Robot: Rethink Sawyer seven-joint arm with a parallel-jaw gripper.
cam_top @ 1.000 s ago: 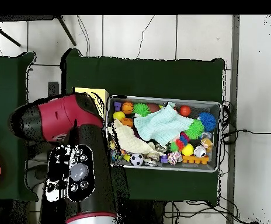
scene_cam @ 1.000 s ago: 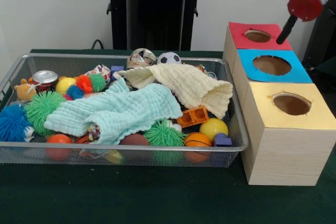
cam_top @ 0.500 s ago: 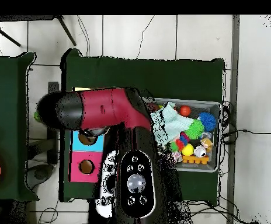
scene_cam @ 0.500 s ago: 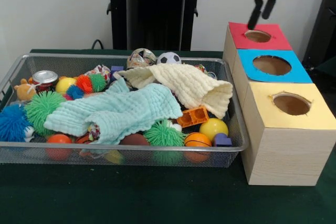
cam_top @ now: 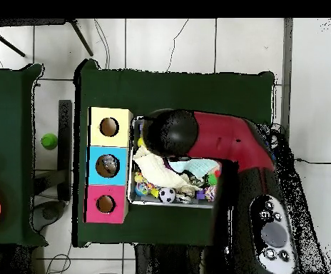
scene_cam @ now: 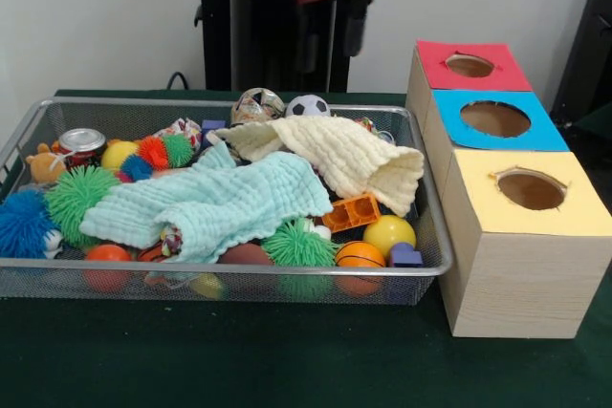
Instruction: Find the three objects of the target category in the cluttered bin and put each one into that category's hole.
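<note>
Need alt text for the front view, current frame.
A red gripper hangs open above the near side of a wire bin crammed with toys, balls and two cloths. Beside the bin stands a wooden box with red, blue and yellow holes on top.

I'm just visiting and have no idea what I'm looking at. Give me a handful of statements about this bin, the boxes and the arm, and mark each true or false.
1. The light green cloth lies over toys in the wire bin. True.
2. The three boxes have square holes. False: the red box, blue box and yellow box each have a round hole.
3. The gripper hangs above the bin's near side, holding nothing. True.
4. The soccer ball sits in the yellow box. False: it is in the bin, by the far wall.
5. The orange block lies beside the cream cloth. True.
</note>
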